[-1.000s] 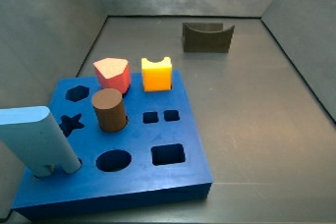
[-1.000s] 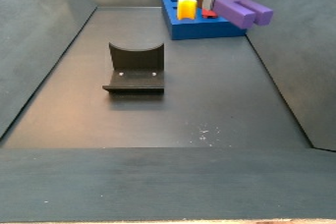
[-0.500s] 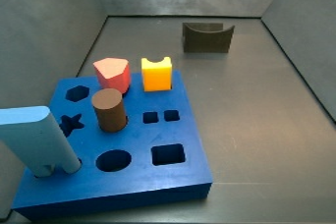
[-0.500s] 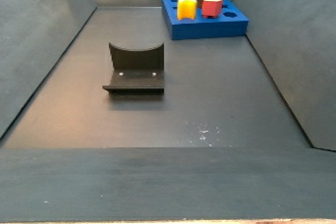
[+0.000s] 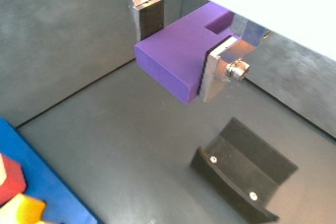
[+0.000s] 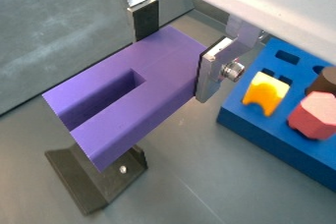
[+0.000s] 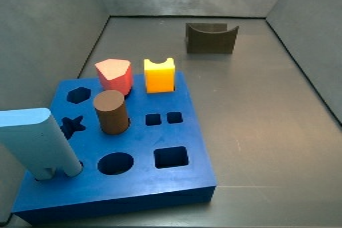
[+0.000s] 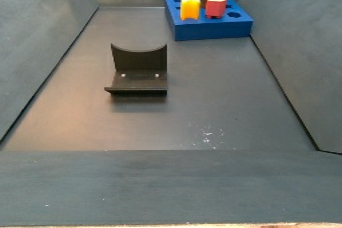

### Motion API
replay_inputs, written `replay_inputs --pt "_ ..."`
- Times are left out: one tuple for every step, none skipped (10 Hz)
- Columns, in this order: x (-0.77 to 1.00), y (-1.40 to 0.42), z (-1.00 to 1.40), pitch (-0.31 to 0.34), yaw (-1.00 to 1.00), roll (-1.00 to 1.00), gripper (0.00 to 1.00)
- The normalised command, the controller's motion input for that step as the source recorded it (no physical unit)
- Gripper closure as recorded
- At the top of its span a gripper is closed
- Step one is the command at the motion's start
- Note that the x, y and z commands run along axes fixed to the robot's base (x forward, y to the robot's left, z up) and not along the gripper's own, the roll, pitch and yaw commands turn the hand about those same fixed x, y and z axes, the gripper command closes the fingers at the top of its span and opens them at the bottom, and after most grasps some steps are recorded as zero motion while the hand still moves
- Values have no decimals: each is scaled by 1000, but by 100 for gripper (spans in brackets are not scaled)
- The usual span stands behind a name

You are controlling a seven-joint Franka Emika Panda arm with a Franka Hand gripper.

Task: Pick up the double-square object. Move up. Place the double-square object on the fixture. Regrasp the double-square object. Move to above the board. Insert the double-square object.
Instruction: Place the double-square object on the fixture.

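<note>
Both wrist views show my gripper (image 5: 184, 41) (image 6: 180, 46) shut on the double-square object (image 5: 182, 59) (image 6: 121, 98), a purple block held high above the floor. Its notch between the two prongs shows in both wrist views. The fixture (image 5: 250, 174) (image 6: 94, 177), a dark U-shaped cradle, stands on the floor below the held block. In both side views the fixture (image 7: 210, 36) (image 8: 136, 70) stands alone, and the gripper and block are out of view. The board (image 7: 147, 177) (image 8: 214, 27) (image 6: 250, 130) is a thick blue slab with shaped holes.
On the board stand an orange-yellow block (image 7: 160, 74) (image 6: 265, 88), a red peg (image 7: 114, 72) (image 6: 315, 118), a brown cylinder (image 7: 111, 112) and a tall light-blue block (image 7: 40, 142). Grey walls (image 7: 307, 62) enclose the floor on all sides.
In a side view the gripper and purple block rose and left the top of the frame. The fixture and board stayed put.
</note>
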Motion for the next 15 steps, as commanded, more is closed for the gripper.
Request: replay_inputs --pt "928 -62 63 149 -54 -94 100" --pt "835 -40 50 151 -46 -82 100" --pt "711 -20 36 155 -41 -66 100" --pt "652 -13 32 156 -40 -59 100" --pt "921 1000 -861 19 -31 -1000 100" --pt "870 1000 -854 18 -35 -1000 100" --pt "849 921 -727 3 -41 -1000 100" --pt "730 688 -461 3 -46 -1000 100" --pt "635 494 -239 6 -51 -1000 100" --pt "526 308 -80 18 -56 -1000 100" --pt "370 93 -32 57 -61 -1000 100" --pt "284 61 -38 70 -70 -1000 100" --pt "200 67 -30 89 -84 -1000 100" --pt "123 62 -18 96 -94 -906 100" --pt "65 54 -10 69 -98 -679 100"
